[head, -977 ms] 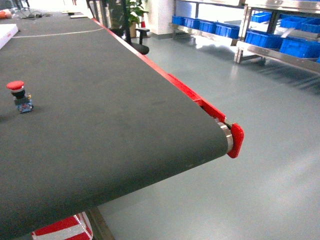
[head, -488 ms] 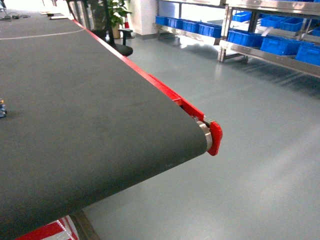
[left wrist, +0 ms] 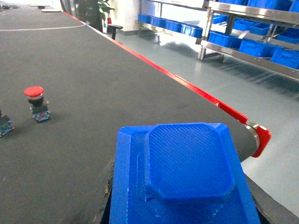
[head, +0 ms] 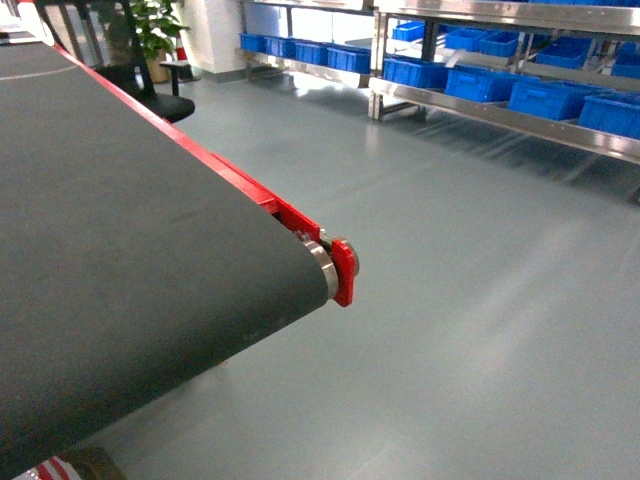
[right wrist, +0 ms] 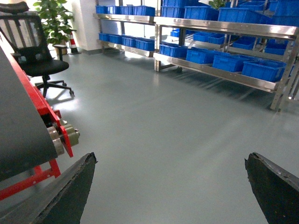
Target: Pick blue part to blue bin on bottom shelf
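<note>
Two grippers, two different states: the left gripper (left wrist: 182, 205) has the blue part (left wrist: 184, 175) clamped, filling its wrist view above the belt (left wrist: 93, 93), while the right gripper (right wrist: 170, 186) hangs spread wide and empty over the floor (right wrist: 163, 126). Blue bins (head: 545, 95) sit on the rack (head: 500, 115) well across the room. I'd say keep the part level, drive to the bottom shelf and approach a bin squarely.
</note>
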Motion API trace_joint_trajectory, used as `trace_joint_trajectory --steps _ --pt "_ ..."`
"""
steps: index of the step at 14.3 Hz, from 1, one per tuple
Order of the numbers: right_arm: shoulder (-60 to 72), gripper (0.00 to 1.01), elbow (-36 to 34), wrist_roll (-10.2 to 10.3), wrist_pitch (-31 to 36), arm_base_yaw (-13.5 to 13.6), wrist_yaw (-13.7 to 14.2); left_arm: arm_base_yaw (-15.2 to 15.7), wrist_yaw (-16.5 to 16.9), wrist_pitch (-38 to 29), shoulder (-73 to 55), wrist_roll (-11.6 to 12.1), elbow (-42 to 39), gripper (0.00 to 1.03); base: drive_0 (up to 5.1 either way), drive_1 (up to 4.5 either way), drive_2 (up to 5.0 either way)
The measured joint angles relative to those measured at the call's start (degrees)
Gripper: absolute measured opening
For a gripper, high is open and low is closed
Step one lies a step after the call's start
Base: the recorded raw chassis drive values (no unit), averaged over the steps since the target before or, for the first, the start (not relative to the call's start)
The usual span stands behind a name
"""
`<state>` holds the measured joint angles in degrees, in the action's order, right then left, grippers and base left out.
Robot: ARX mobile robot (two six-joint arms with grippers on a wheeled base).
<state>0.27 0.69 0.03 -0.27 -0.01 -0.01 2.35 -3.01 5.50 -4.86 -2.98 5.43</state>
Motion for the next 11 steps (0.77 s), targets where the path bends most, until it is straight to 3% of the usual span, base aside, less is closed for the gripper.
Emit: trace_joint_trajectory --steps 11 --pt "0.0 0.98 0.0 0.0 0.0 0.0 0.0 0.0 0.0 0.0 0.0 0.0 0.0 0.44 -1.5 -1.54 -1.5"
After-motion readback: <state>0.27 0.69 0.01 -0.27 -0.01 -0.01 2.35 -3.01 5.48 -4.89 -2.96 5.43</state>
